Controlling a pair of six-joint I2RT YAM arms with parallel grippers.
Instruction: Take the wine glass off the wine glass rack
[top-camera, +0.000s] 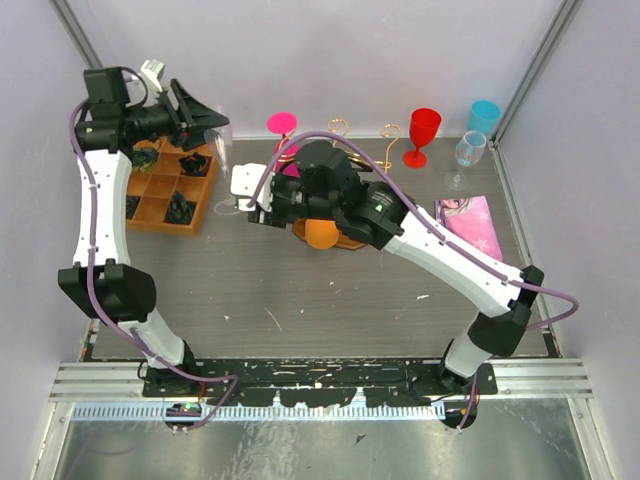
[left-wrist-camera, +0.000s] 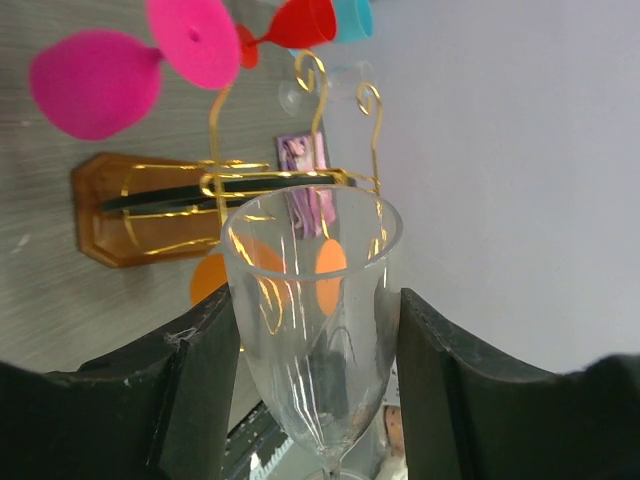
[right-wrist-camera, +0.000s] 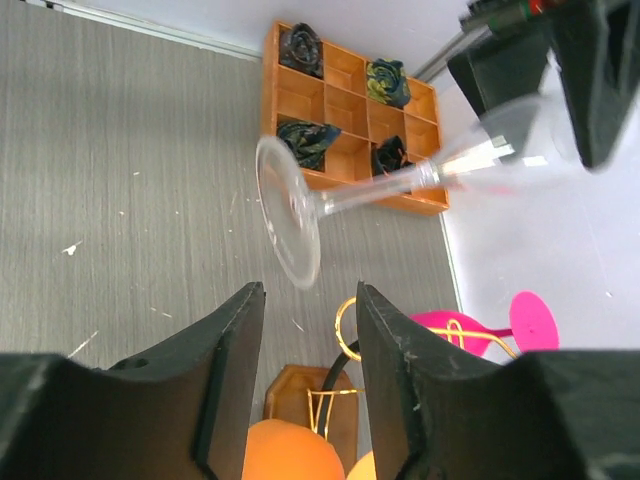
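A clear wine glass (left-wrist-camera: 300, 260) lies tilted in the air, its bowl clamped between the black fingers of my left gripper (left-wrist-camera: 315, 300). From above, that left gripper (top-camera: 205, 125) hangs over the back left of the table. The glass's stem and round foot (right-wrist-camera: 285, 215) reach toward my right gripper (right-wrist-camera: 307, 300), which is open, the foot just beyond its tips and touching neither finger. The wine glass rack (left-wrist-camera: 280, 180), gold wire on a brown base (right-wrist-camera: 300, 395), stands beyond, with pink (left-wrist-camera: 95, 85) and orange (left-wrist-camera: 210, 275) glasses hanging on it. My right arm covers most of the rack (top-camera: 345, 240) from above.
A compartmented wooden tray (top-camera: 170, 185) with dark items sits at the back left. A red glass (top-camera: 422, 130), a blue cup (top-camera: 484, 115) and a clear glass (top-camera: 468, 155) stand at the back right, and a pink packet (top-camera: 470, 220) lies near them.
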